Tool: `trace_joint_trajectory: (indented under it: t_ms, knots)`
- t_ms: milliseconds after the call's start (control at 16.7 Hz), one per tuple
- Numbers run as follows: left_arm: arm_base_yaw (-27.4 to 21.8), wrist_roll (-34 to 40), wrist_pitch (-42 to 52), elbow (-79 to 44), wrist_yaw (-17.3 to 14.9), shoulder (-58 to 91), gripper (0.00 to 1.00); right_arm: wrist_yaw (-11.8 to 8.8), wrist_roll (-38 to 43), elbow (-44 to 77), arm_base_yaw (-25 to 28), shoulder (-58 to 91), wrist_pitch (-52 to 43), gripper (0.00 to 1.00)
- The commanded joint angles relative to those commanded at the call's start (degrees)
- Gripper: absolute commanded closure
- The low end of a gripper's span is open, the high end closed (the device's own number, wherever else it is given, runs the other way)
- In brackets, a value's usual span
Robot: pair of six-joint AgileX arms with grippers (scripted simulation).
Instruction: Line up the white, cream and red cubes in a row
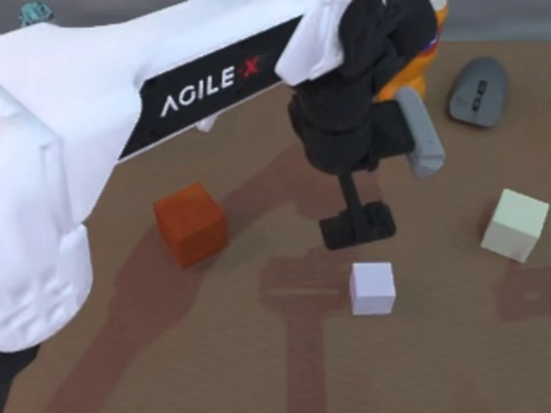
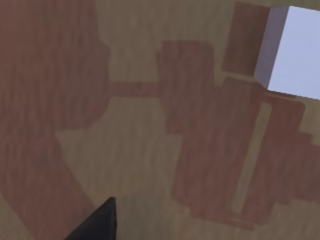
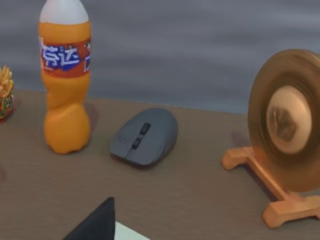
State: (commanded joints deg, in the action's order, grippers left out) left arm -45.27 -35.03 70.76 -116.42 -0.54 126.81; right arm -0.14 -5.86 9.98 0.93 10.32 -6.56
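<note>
Red cube (image 1: pixel 190 223), matte orange-red, largest, left of centre on wooden table (image 1: pixel 430 361), well apart from left gripper (image 1: pixel 357 225). Left gripper, black, hangs at table centre; finger spread cannot be told. White cube (image 1: pixel 373 287), smallest, lilac-tinged, just beside gripper on near side, not touching; also seen at edge of left wrist view (image 2: pixel 295 50). Cream cube (image 1: pixel 516 224), mid-sized, far right. Grey computer mouse (image 1: pixel 479 91), smooth and rounded, at back right. Orange soda bottle (image 3: pixel 64 80) beside mouse; wooden gong on stand (image 3: pixel 285 130) further off. Right gripper: one dark finger tip (image 3: pixel 97 225) visible in its wrist view, spread unclear.

Even, soft light — arm shadows fall across the table (image 1: pixel 448 361).
</note>
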Motion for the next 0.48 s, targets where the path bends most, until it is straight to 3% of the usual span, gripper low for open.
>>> trace_joint_trajectory:
  t_ms: [480]
  knots:
    - [19.0, 13.1, -23.8, 41.8, 1.1, -46.9, 0.0, 0.2, -17.9, 29.7, 2.2, 39.1, -21.2, 0.0]
